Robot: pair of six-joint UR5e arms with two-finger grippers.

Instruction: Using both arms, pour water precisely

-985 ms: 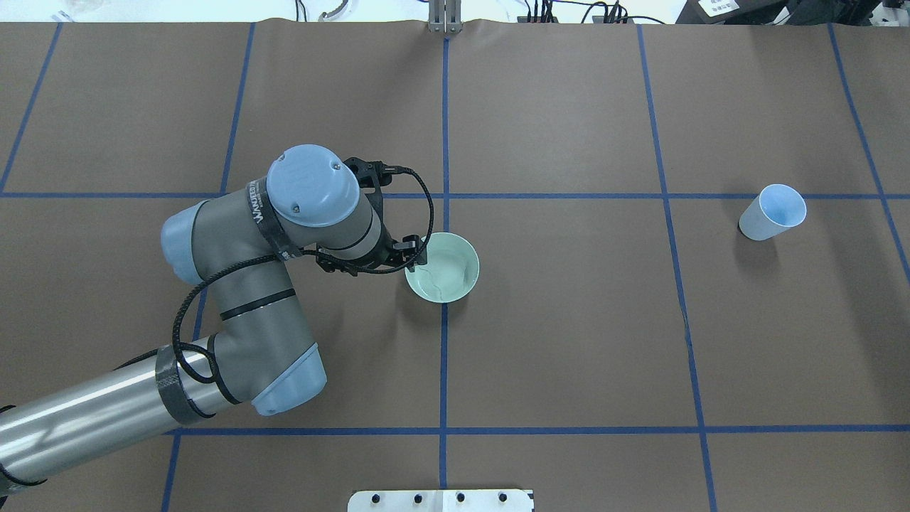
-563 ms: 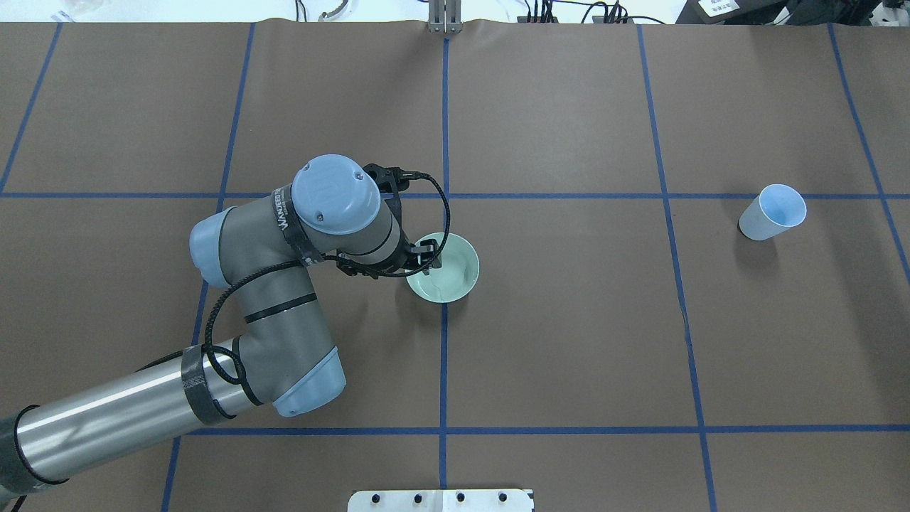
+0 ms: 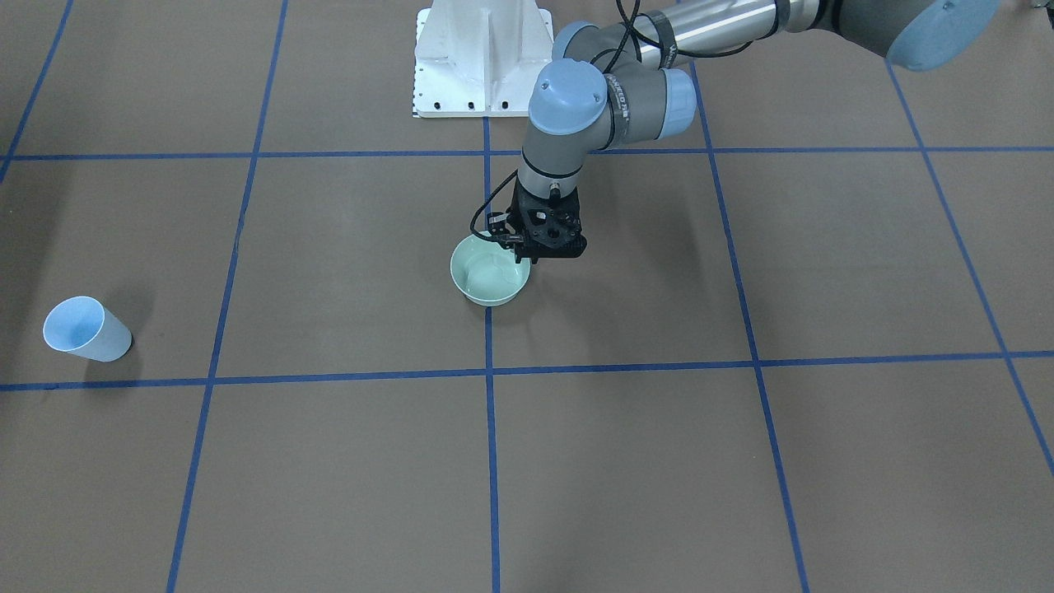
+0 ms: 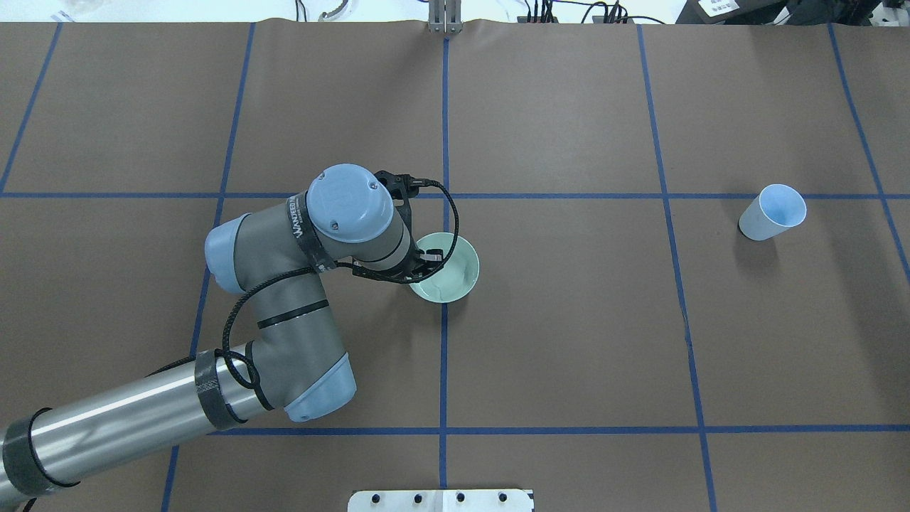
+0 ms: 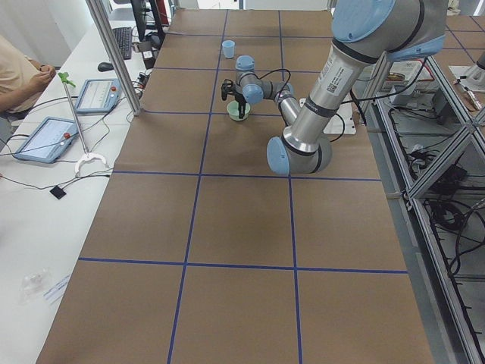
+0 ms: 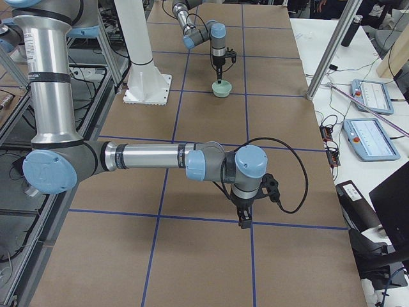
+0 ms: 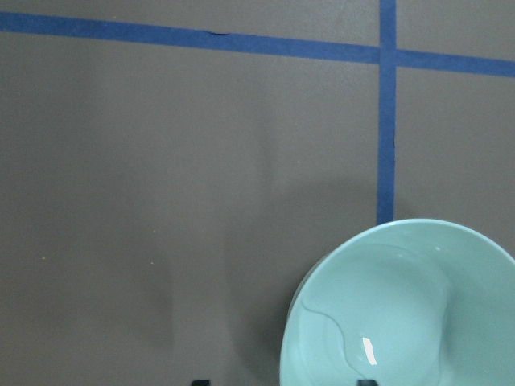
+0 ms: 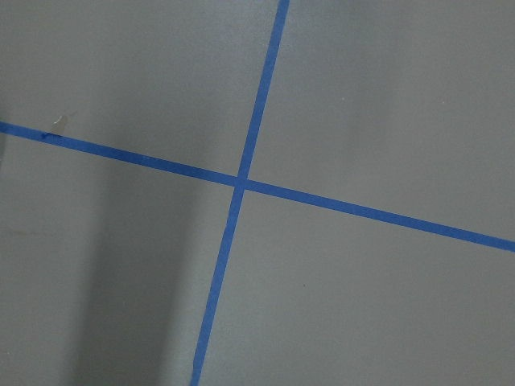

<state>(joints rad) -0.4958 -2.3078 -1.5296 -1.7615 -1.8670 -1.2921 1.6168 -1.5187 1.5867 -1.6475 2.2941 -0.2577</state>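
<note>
A mint-green bowl (image 4: pixel 451 274) (image 3: pixel 486 280) holding a little clear water stands near the table's middle. My left gripper (image 3: pixel 527 257) (image 4: pixel 425 259) points down at the bowl's rim on the robot's left side. In the left wrist view the left gripper (image 7: pixel 282 382) is open: one fingertip (image 7: pixel 199 382) is outside the bowl (image 7: pixel 402 314) and the other inside. A light blue cup (image 4: pixel 771 213) (image 3: pixel 82 329) stands upright far to the robot's right. My right gripper (image 6: pixel 244 220) hangs over bare table, away from both; I cannot tell whether it is open or shut.
Blue tape lines (image 4: pixel 444 142) divide the brown table into squares. The white pedestal base (image 3: pixel 482 58) sits at the robot's edge. A side bench (image 5: pixel 45 136) with tablets runs along the far edge, where a person (image 5: pixel 15 76) sits.
The left arm has moved to the right, lowering its gripper at the bowl's rim. Bowl and cup have stayed in place.
</note>
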